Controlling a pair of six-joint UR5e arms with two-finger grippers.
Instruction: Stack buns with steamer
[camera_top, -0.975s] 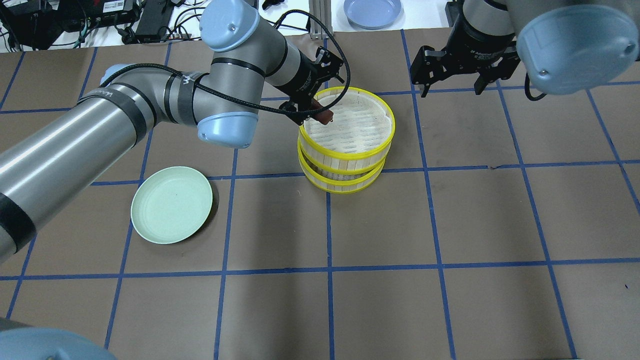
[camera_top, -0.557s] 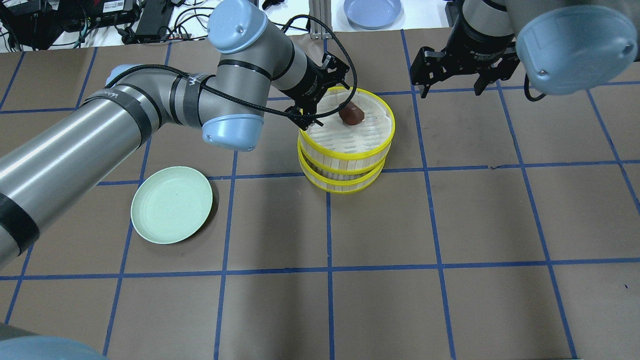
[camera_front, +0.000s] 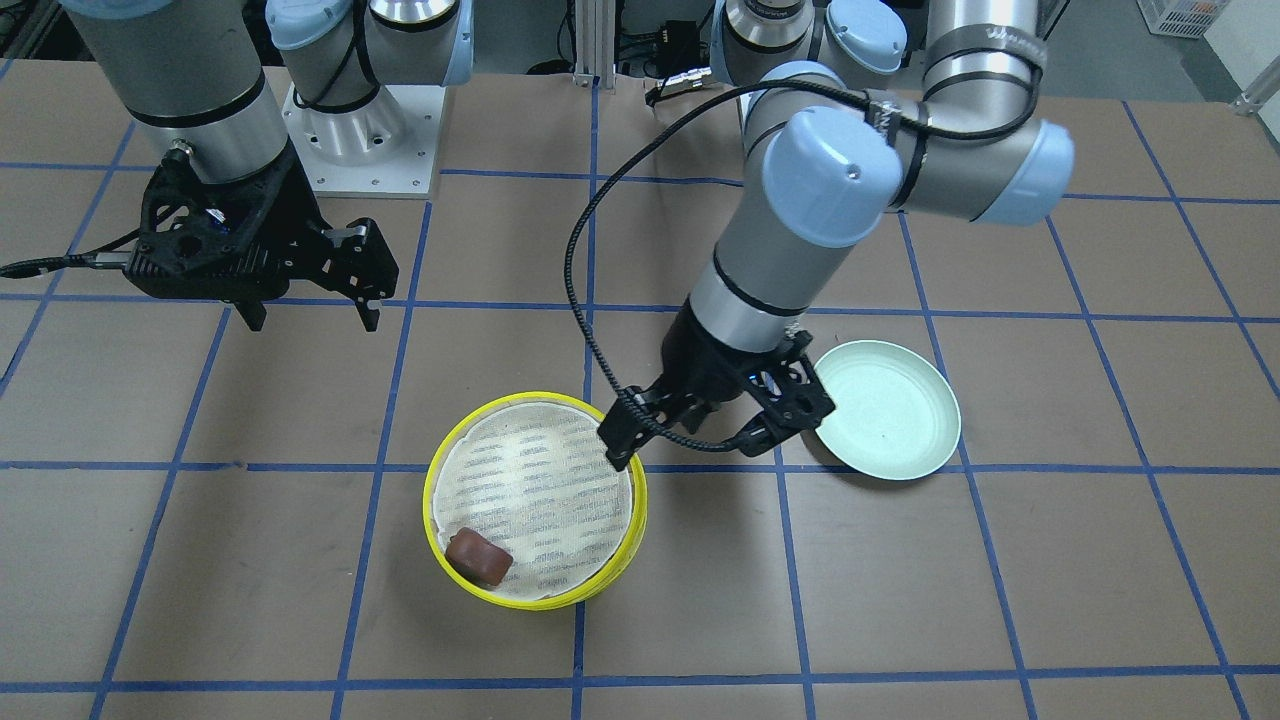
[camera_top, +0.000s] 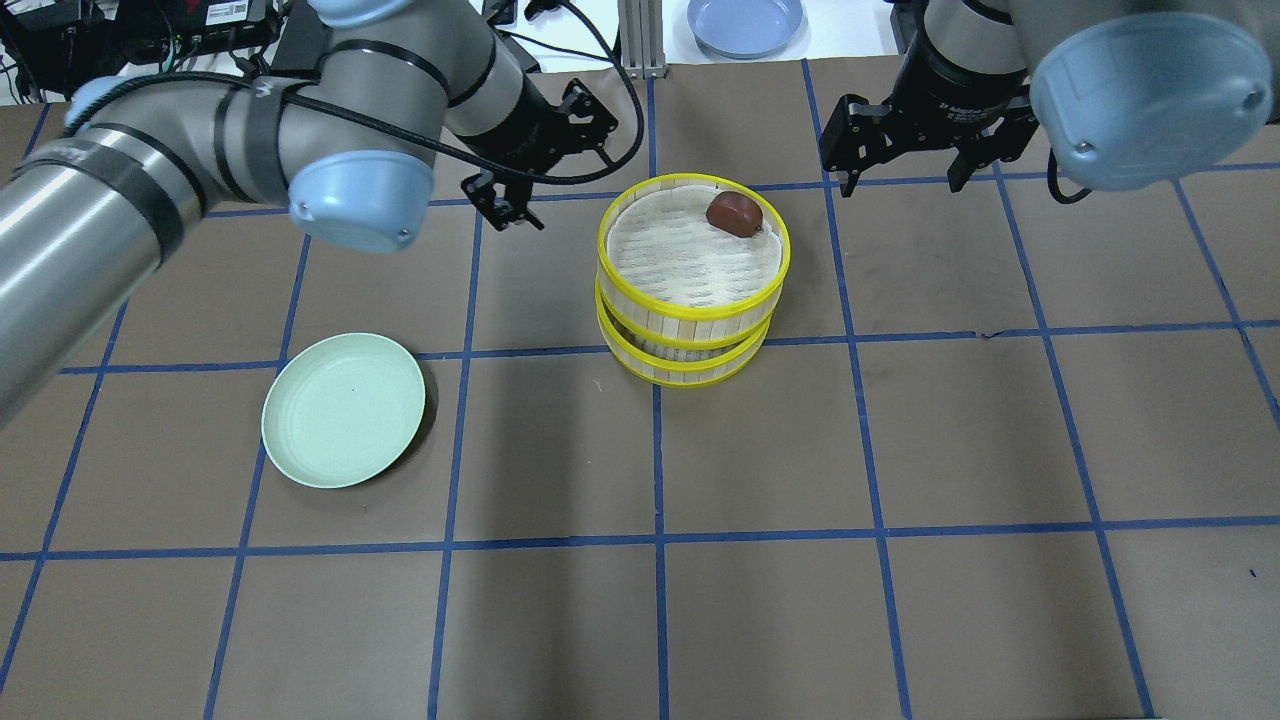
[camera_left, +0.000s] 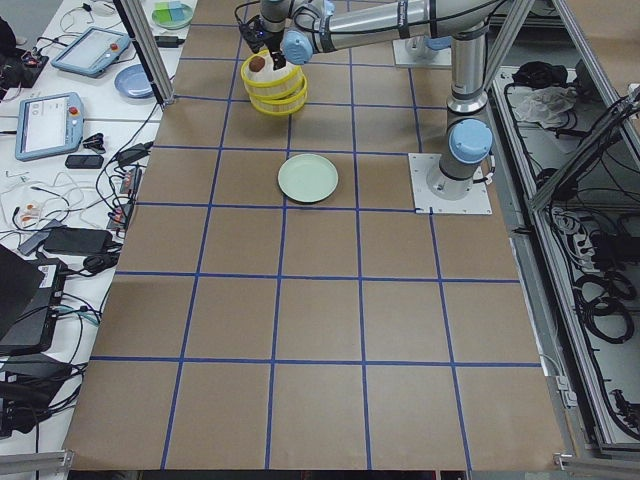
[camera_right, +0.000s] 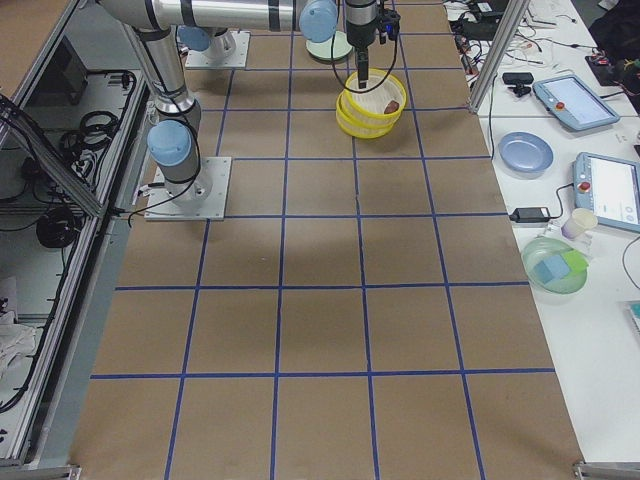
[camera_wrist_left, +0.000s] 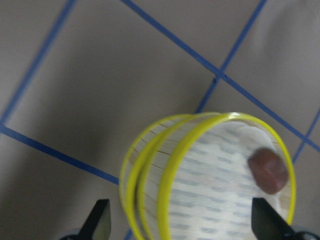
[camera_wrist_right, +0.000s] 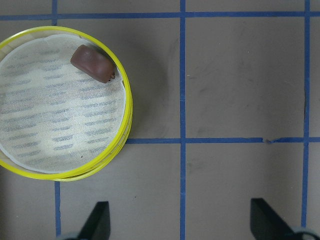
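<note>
The two steamer tiers (camera_top: 690, 318) stand stacked on the table at centre back, also in the front view (camera_front: 535, 397). The dark reddish-brown bun (camera_top: 735, 213) lies on the top tier's white liner against the far right rim; it shows in the front view (camera_front: 478, 557), the left wrist view (camera_wrist_left: 268, 170) and the right wrist view (camera_wrist_right: 92, 63). The cream-yellow bun is out of view. My left gripper (camera_top: 545, 165) is open and empty, up and to the left of the stack. My right gripper (camera_top: 905, 180) is open and empty, above the table right of the stack.
A pale green dish (camera_top: 343, 410) lies empty on the table to the front left of the stack. A blue plate (camera_top: 745, 22) sits beyond the table's far edge. Blue tape lines grid the brown table top.
My left gripper let the brown bun go over the top tier and drew back to the left. The bun came to rest against the far right rim. The right arm has not moved.
</note>
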